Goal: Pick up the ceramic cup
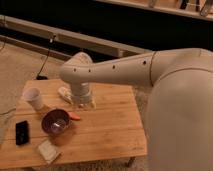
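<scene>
The ceramic cup (34, 98) is small, plain white and handleless, and stands upright near the left far corner of the wooden table (110, 130). My white arm reaches in from the right and bends down over the table's far middle. The gripper (83, 104) points down at the table top, to the right of the cup and well apart from it. The wrist hides most of the gripper. A dark purple bowl (55, 122) sits in front of the cup, between it and the gripper's side.
A small orange item (74, 116) lies just right of the bowl, below the gripper. A pale object (64, 93) lies left of the wrist. A black flat device (22, 132) and a whitish packet (48, 150) lie near the front left. A cable (45, 65) runs on the carpet behind.
</scene>
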